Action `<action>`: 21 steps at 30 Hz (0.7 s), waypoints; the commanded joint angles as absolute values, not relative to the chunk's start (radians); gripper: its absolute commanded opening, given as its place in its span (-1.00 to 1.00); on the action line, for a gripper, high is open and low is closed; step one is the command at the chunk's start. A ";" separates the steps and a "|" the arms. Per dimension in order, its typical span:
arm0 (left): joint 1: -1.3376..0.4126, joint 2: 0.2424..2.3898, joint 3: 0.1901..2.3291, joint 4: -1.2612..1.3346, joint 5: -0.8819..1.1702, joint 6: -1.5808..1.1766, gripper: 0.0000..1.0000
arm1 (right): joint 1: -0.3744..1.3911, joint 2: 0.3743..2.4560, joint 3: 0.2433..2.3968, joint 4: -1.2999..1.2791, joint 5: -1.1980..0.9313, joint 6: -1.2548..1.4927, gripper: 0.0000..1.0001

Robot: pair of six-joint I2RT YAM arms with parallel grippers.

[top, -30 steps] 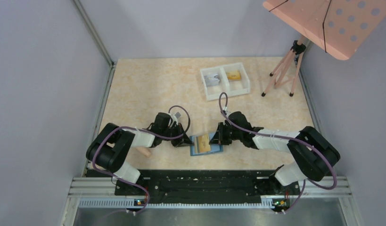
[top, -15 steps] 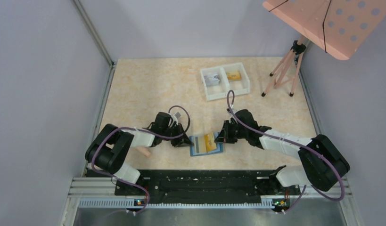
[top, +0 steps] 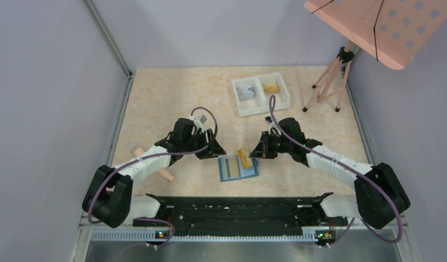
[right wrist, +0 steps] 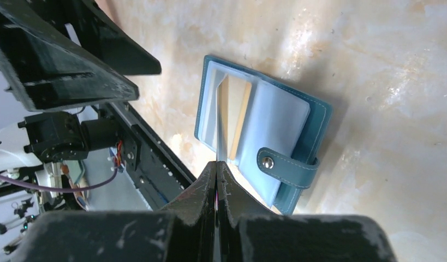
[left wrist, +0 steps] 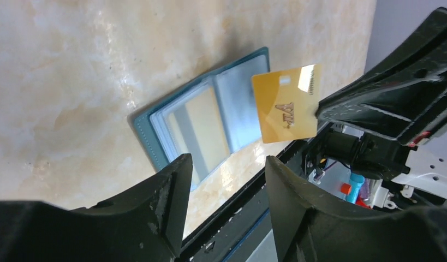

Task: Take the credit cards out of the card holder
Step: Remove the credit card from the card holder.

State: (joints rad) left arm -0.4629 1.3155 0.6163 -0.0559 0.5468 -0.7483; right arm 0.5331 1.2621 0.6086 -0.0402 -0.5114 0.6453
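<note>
as your right gripper (top: 252,154) drew up and away from the table (top: 172,98), the orange-gold card (top: 244,158) clenched edge-on in its jaws came clear of the card holder (top: 237,169), where it had still sat a second earlier. the holder lay open and flat between your two arms. a second gold card (left wrist: 202,125) showed in a pocket, so the job looked unfinished. your left gripper (top: 214,154), jaws parted and holding nothing, had lifted off the holder's left edge and hung just beside it, tilted down toward the table.
</note>
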 commanded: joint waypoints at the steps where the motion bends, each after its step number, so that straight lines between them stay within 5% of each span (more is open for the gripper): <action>1: -0.466 1.267 0.671 -0.114 0.511 -0.680 0.15 | 0.525 1.245 0.665 -0.064 -0.564 0.603 -1.00; 21: -0.466 1.305 0.780 -0.087 0.785 -0.515 0.31 | 0.521 1.313 0.654 0.225 -0.977 0.691 -1.00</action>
State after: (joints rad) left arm -0.4629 1.2858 0.7353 -0.1299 0.6811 -0.5652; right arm 0.5270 1.3106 0.6243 0.0860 -0.8524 0.6594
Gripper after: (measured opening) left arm 0.656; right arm 0.003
